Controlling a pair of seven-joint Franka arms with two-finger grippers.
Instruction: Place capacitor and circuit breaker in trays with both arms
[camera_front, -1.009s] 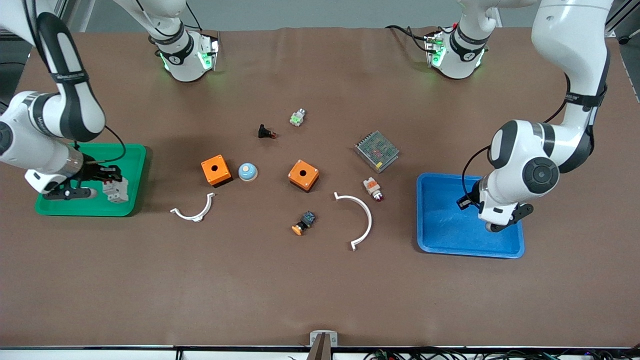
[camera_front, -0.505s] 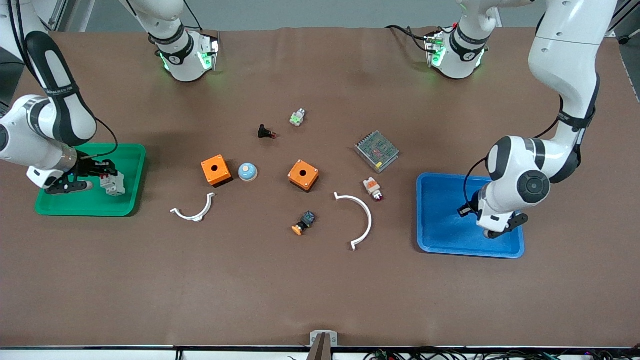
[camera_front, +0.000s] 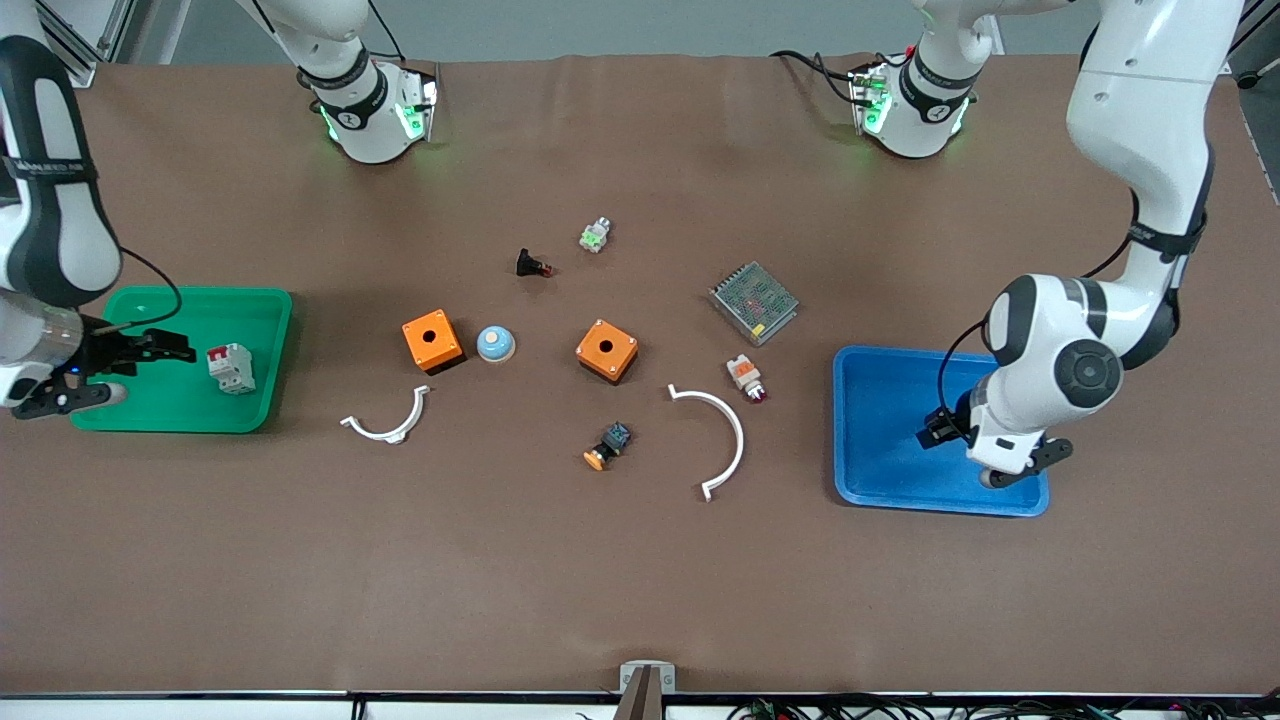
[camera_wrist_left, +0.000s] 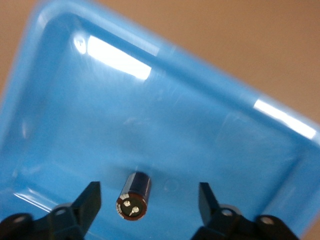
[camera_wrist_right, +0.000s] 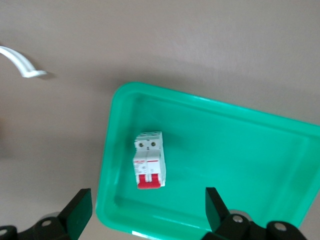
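**Status: both parts lie in their trays, both of my grippers spread and empty**

**Front view.** My right gripper (camera_front: 110, 372) hangs over the outer end of the green tray (camera_front: 262, 400), at the right arm's end of the table. Its fingers stand apart and hold nothing. The circuit breaker (camera_front: 230, 367) lies inside the green tray, on the side toward the table's middle, clear of my fingers. My left gripper (camera_front: 985, 455) is low over the blue tray (camera_front: 880, 480), at the left arm's end of the table, over the middle of the tray. The wrist body partly hides the fingers here, and the capacitor cannot be made out from this camera. Between the trays lie two orange boxes (camera_front: 432, 340), two white curved clips (camera_front: 712, 435) and several small parts.

**Left wrist view.** My two fingertips (camera_wrist_left: 90, 200) are spread wide. The capacitor (camera_wrist_left: 134, 195) stands upright on the floor of the blue tray (camera_wrist_left: 60, 80), in the gap between the fingertips, touching neither. Its end face with two pale terminals points at the camera.

**Right wrist view.** My fingertips (camera_wrist_right: 80, 210) are wide apart, with nothing between them. The circuit breaker (camera_wrist_right: 149, 160) lies flat on the floor of the green tray (camera_wrist_right: 210, 105), near one end wall, its red levers facing up. One end of a white curved clip (camera_wrist_right: 20, 64) shows on the table outside the tray.
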